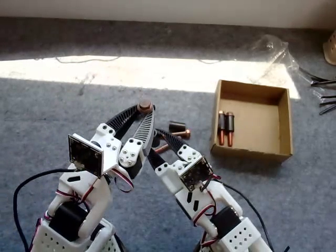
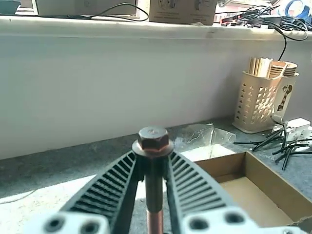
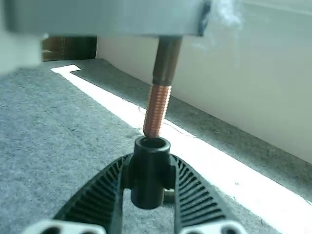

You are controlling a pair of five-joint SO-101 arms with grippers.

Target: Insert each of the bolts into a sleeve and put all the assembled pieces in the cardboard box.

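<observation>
Progress check: approx. halfway, as far as I can judge. Two assembled pcs [image 1: 221, 127] already lie side by side in the cardboard box [image 1: 251, 153], near its wall on the arms' side.

Third pair is mid-assembly, w/ both arms raised over the carpet [image 1: 63, 115]:
- Left claw [image 2: 153, 158] is clenched on a bolt [image 2: 153, 140], gripping the shank just under the hex head. Head is up, threaded end hangs down.
- Right claw [image 3: 148, 163] is clenched on a sleeve [image 3: 147, 178], held upright w/ its open mouth facing up.
- In the right wrist view the bolt's copper thread tip sits right at the sleeve's mouth, slightly tilted. I can't tell if it's started to enter or only touches the rim. I count it as not yet seated.

On the carpet, btwn the claws and the box, a spare sleeve [image 1: 177, 126] lies just beside a spare bolt [image 1: 182, 134], so I reckon at least one more pair is left after this one. There's also a copper bit by the right claw in the high view. Can't tell if that's another loose bolt or the held one's end.

Left to do, imo:
- push this bolt home and drop the pc in the box
- assemble the spare pair and box it too
</observation>
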